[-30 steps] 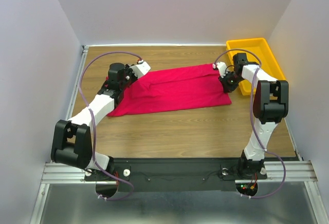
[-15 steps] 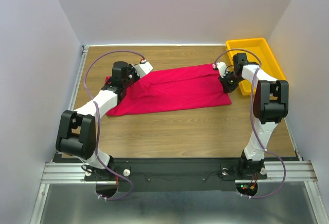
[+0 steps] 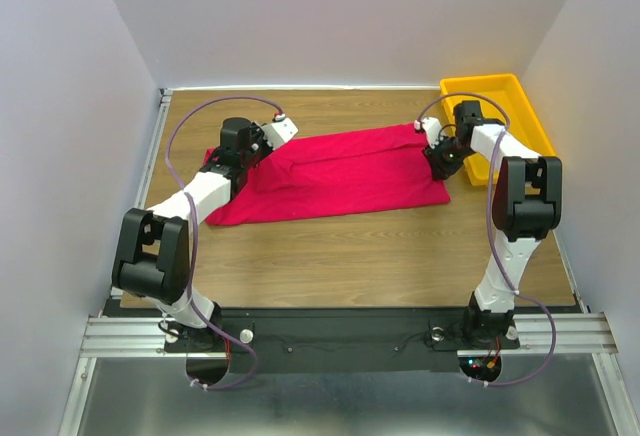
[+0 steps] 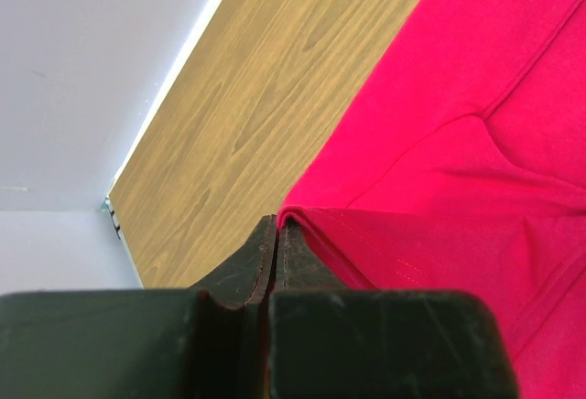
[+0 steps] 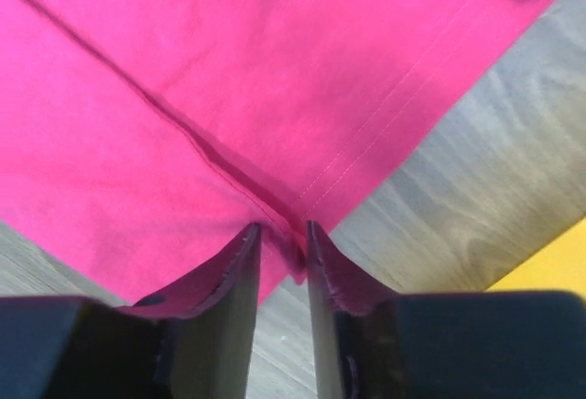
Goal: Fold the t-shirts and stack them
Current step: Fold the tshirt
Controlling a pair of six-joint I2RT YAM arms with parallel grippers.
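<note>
The crimson-red t-shirt [image 3: 340,171] lies folded into a long band across the middle of the wooden table. My left gripper [image 3: 222,154] is at its left end. In the left wrist view the jaws [image 4: 277,223] are pressed together with the shirt's [image 4: 458,143] folded edge pinched at their tips and draped over the right finger. My right gripper [image 3: 437,161] is at the shirt's right end. In the right wrist view its narrow gap [image 5: 284,234] holds a bunched fold of the shirt [image 5: 229,70] by the hemmed corner. The white neck label is hidden.
A yellow plastic tray [image 3: 520,96] stands at the back right corner, just right of the right gripper; its edge shows in the right wrist view [image 5: 549,266]. White walls enclose the table on the left, back and right. Bare wood [image 3: 350,256] lies between the shirt and the arm bases.
My left gripper has moved a little farther back and to the right, and the shirt's left end has risen with it. The right gripper has barely moved.
</note>
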